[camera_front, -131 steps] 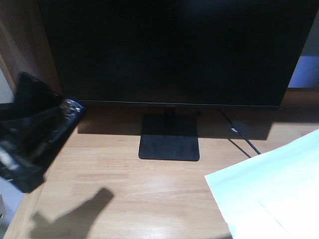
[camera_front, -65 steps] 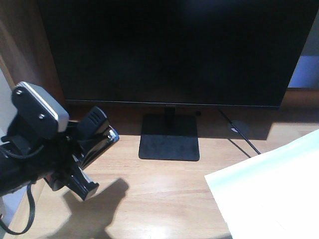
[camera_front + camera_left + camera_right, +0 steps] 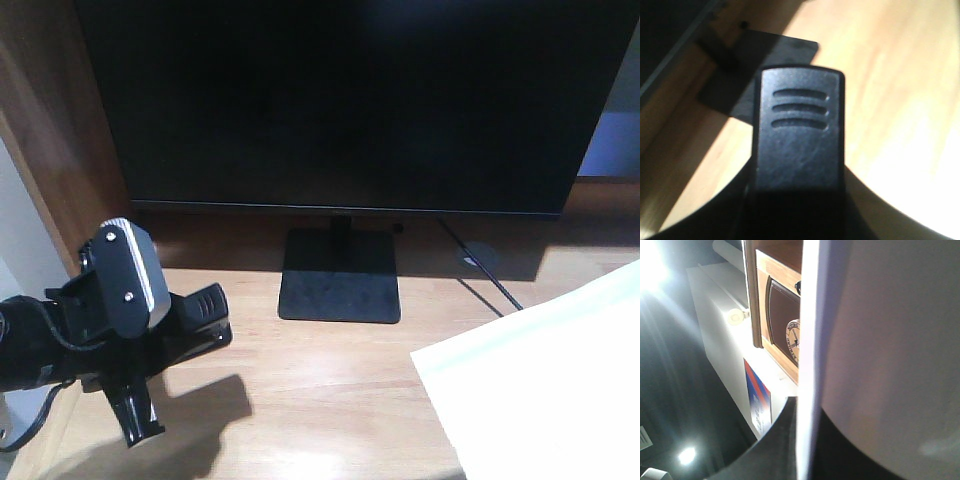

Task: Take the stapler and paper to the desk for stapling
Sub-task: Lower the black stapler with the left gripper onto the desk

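Fingers of the left gripper (image 3: 160,345) are closed around the rear of the stapler (image 3: 799,135), so only its front half sticks out beyond them. From the front I see it held above the left part of the desk (image 3: 330,385), throwing a dark shadow (image 3: 190,415) onto the wood below. Its long axis runs from lower left to upper right, with the nose aimed toward the flat foot (image 3: 340,285) of the monitor (image 3: 340,100). In the left wrist view the stapler points straight away from the camera, its black ribbed top face turned toward the lens, with the foot just past its tip. I can't see its orange rear end. On the other side, the right gripper (image 3: 807,452) is pinched on the paper (image 3: 545,395), a dark finger (image 3: 782,445) pressing against the near face. That camera sees the sheet's broad face across the right half of its view, running straight out from the fingers. In the front view it comes in from the lower right with one corner pointing left over the desk. Whether it touches the wood I cannot tell.
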You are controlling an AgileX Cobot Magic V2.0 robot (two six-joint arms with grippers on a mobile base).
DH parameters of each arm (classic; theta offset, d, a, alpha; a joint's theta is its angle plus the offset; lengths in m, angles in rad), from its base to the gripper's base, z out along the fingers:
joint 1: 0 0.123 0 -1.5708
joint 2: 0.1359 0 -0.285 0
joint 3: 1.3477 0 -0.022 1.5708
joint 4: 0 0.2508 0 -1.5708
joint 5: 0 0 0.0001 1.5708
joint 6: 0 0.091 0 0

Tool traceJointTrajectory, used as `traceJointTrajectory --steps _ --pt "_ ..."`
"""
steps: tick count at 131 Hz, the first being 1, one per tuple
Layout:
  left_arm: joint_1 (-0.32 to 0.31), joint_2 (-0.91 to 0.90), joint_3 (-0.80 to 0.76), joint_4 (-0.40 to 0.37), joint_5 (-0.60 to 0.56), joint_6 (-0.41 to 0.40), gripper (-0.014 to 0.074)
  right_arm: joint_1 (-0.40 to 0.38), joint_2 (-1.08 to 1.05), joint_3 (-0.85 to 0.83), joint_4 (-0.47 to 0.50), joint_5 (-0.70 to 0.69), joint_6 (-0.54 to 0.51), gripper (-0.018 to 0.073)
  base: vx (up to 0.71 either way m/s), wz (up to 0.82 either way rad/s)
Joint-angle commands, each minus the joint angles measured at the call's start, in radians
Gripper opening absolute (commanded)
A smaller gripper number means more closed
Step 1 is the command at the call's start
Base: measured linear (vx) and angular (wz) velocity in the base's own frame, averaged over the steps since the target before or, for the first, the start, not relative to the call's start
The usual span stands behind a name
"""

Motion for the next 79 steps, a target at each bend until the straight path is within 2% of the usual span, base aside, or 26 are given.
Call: traceJointTrajectory --steps 1,5,6,10,40,79 --pt "0.038 0.02 -0.035 -0.146 0.092 0.205 -0.0006 -0.007 0.013 -0.025 0.006 -0.041 -0.006 -0.0007 0.0 0.0" --pt "0.051 0.035 -0.035 -0.17 0.125 0.26 -0.0006 -0.007 0.013 -0.025 0.006 -0.041 -0.006 -0.0007 0.0 0.0" --pt "0.056 0.047 -0.035 -0.181 0.14 0.3 -0.0006 -0.007 0.013 -0.025 0.006 -0.041 -0.006 -0.0007 0.0 0.0" --pt "0.065 0.064 -0.035 -0.198 0.179 0.335 -0.0006 -0.007 0.013 -0.025 0.006 -0.041 -0.006 -0.0007 0.0 0.0" --pt "0.11 0.237 -0.137 -0.206 0.397 0.334 -0.0006 -0.007 0.013 -0.025 0.006 -0.041 -0.006 -0.0007 0.0 0.0" --pt "0.103 0.461 -0.302 -0.201 0.498 0.334 -0.0006 -0.007 0.013 -0.025 0.006 -0.041 -0.006 -0.0007 0.0 0.0"
